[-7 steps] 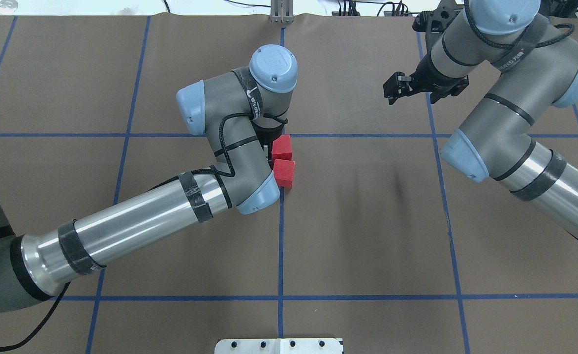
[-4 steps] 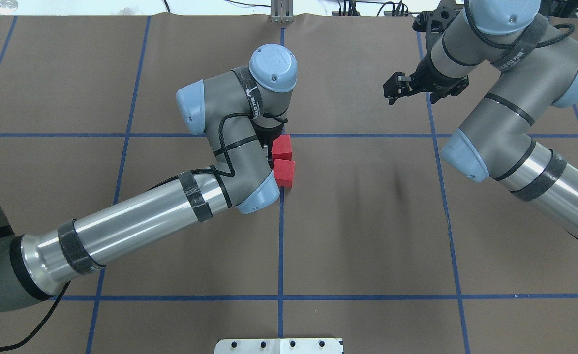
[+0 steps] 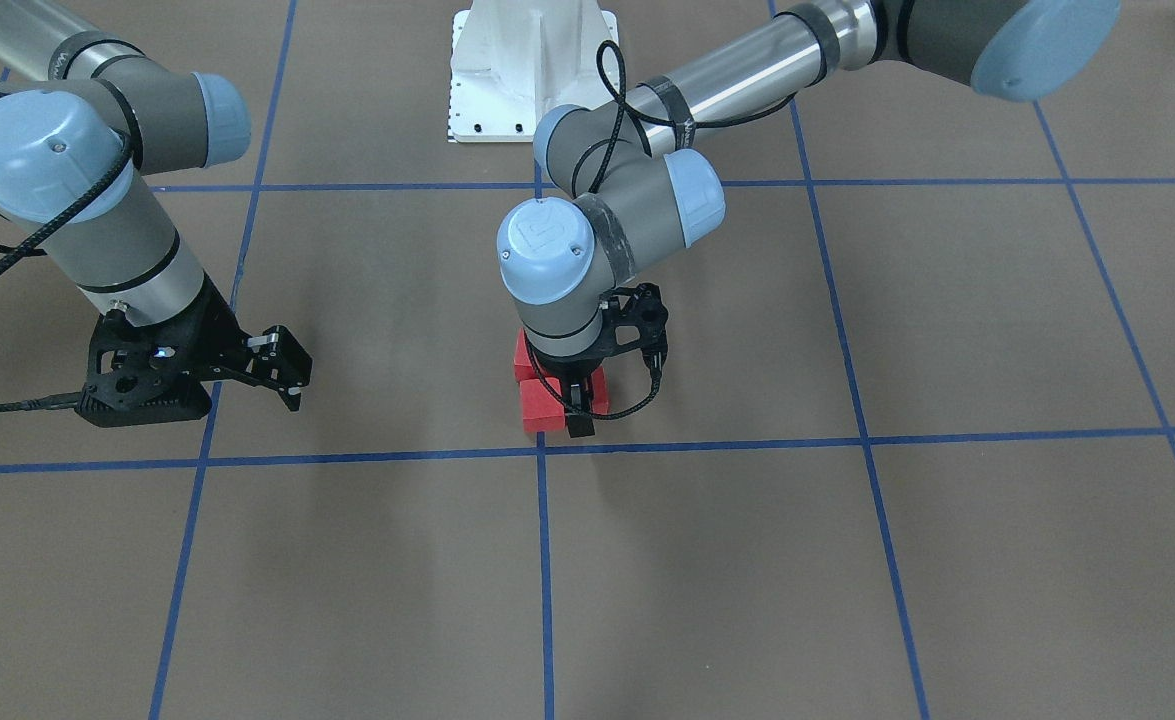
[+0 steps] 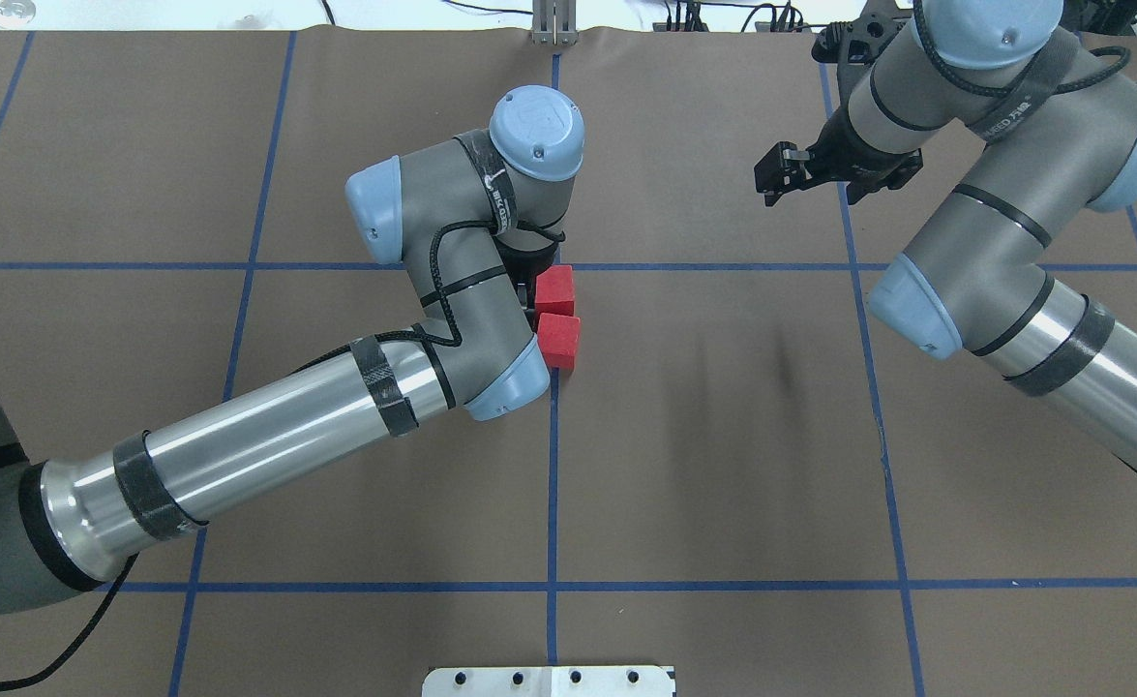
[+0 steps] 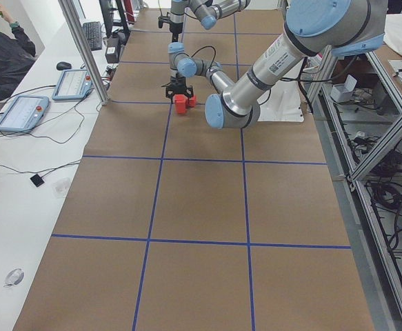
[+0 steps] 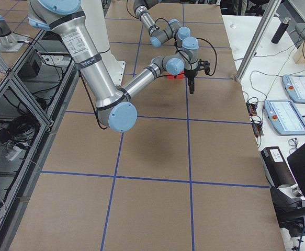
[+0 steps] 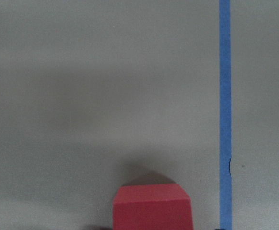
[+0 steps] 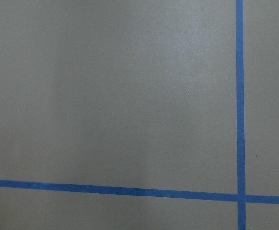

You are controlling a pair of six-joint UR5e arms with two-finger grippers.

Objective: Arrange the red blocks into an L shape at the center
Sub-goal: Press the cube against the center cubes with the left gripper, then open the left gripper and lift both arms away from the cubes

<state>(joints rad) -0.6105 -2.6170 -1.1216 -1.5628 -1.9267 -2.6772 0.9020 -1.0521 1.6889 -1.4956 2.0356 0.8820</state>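
Small matte red blocks (image 4: 557,338), plain-faced cubes with crisp edges, sit on smooth brown paper (image 4: 723,436) gridded with blue tape; two touch in a row just on the robot's side of the center (image 3: 540,447). Left gripper (image 3: 579,418) is down among them and one block shows low in its wrist view, but can't tell how wide the jaws stand, though they don't grip it. Right gripper (image 4: 771,179) hangs well off to the side, jaws apart, holding nothing
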